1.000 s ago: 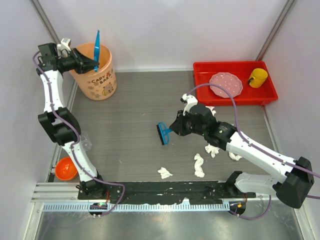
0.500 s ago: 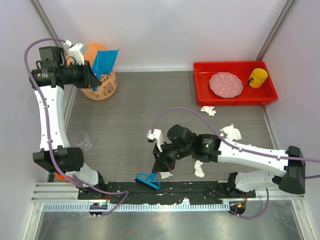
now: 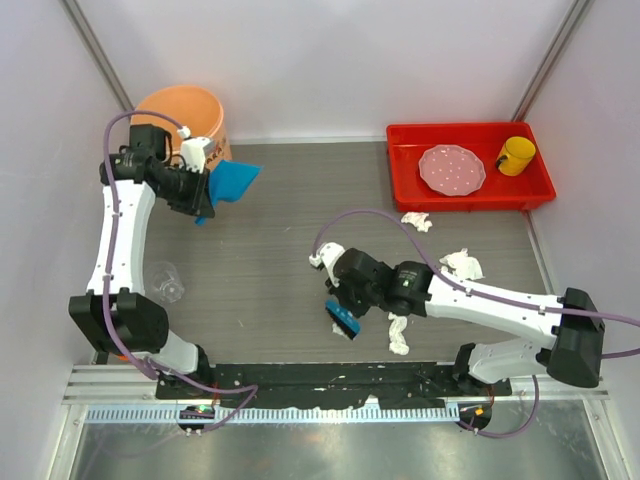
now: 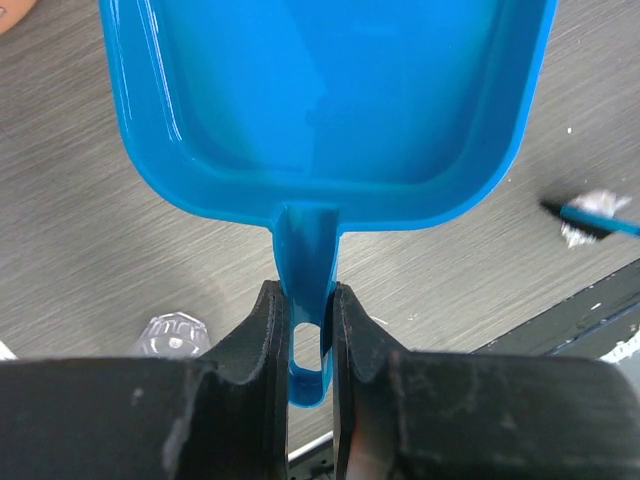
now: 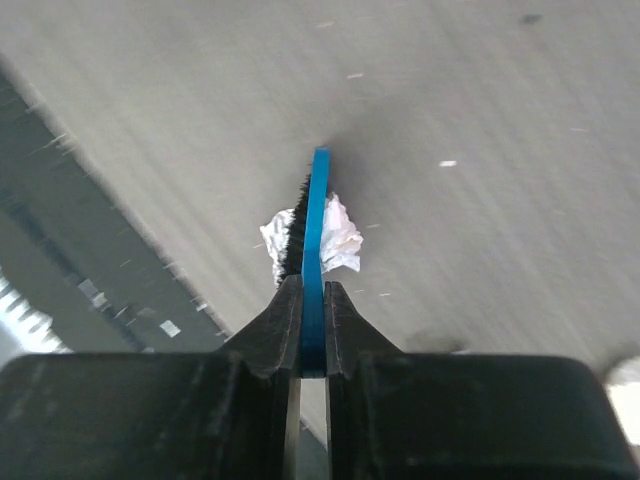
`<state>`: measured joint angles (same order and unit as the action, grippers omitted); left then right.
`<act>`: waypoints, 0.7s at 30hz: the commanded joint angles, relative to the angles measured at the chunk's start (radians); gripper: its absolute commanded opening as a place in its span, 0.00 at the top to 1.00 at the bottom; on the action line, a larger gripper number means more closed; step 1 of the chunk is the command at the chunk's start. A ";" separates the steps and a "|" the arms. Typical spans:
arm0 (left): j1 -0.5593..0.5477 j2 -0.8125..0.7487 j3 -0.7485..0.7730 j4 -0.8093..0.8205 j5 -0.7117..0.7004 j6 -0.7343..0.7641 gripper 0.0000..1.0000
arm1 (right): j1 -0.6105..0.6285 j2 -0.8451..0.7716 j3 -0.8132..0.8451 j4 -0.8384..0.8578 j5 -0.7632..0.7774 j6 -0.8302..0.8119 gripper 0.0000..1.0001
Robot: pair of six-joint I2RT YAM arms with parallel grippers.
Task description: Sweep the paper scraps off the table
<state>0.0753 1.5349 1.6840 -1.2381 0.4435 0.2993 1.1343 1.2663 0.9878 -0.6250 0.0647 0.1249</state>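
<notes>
My left gripper [image 3: 205,190] is shut on the handle of the blue dustpan [image 3: 236,182], held over the far left of the table [image 3: 270,250]. In the left wrist view the handle [image 4: 305,300] sits between the fingers and the pan [image 4: 330,100] is empty. My right gripper [image 3: 345,303] is shut on a blue brush [image 3: 345,320], whose bristles touch a paper scrap [image 5: 340,240] near the front edge. Other white paper scraps lie in front of the red tray [image 3: 417,220], to the right [image 3: 462,263] and beside the brush [image 3: 399,335].
An orange bucket [image 3: 185,110] stands at the back left, behind the dustpan. A red tray [image 3: 405,135] at the back right holds a pink plate [image 3: 452,170] and a yellow cup [image 3: 516,155]. A clear plastic cup [image 3: 167,283] stands by the left arm. A black rail [image 3: 320,385] runs along the front edge.
The left arm has brought the dustpan away from the bucket, down and right over the table. The right arm has moved the brush from the front rail back onto a scrap.
</notes>
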 commanded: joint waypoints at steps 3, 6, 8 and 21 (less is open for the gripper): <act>-0.066 -0.062 -0.041 0.040 -0.126 0.064 1.00 | -0.181 0.018 0.038 -0.035 0.355 -0.021 0.99; -0.149 -0.090 -0.111 0.081 -0.233 0.087 1.00 | -0.252 -0.031 0.064 -0.009 0.367 -0.025 0.99; -0.207 -0.111 -0.173 0.107 -0.299 0.116 1.00 | -0.274 -0.070 0.093 0.002 0.315 -0.034 0.99; -0.371 -0.081 -0.337 0.186 -0.427 0.136 1.00 | -0.444 -0.091 -0.095 0.368 0.584 -0.716 0.99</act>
<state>-0.2687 1.4502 1.3598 -1.1110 0.0601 0.4206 0.7223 1.1561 0.9977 -0.4885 0.5476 -0.2157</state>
